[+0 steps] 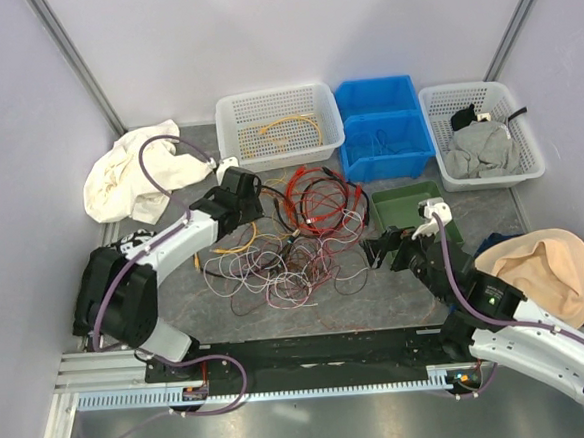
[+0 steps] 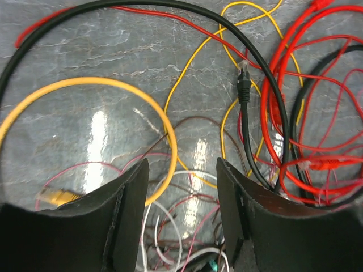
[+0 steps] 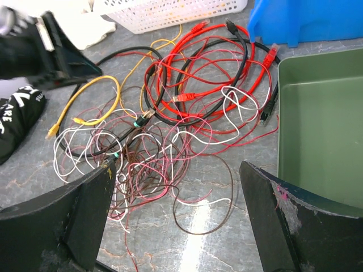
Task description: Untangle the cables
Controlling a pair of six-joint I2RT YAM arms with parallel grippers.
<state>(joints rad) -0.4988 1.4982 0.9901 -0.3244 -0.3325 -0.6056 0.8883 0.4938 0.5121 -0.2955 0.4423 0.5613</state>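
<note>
The cables (image 1: 283,235) lie in a tangled heap on the grey table between the two arms. Thin pink, white and brown wires (image 3: 147,147) form the near part, and red and black coils (image 3: 210,73) the far part. My left gripper (image 1: 255,196) hangs over the heap's left side. Its jaws (image 2: 181,164) stand open with nothing between them, above a yellow loop (image 2: 85,82), a black plug-ended cable (image 2: 244,85) and red cables (image 2: 317,113). My right gripper (image 1: 374,248) is open wide (image 3: 176,170) at the heap's right edge, above a brown loop (image 3: 218,187).
A green tray (image 1: 412,211) sits just right of the heap. Behind stand a white basket (image 1: 280,128) holding a yellow cable, blue bins (image 1: 383,127) and a white basket (image 1: 482,136) with grey cloth. A white cloth (image 1: 134,175) lies far left, a tan cloth (image 1: 541,272) right.
</note>
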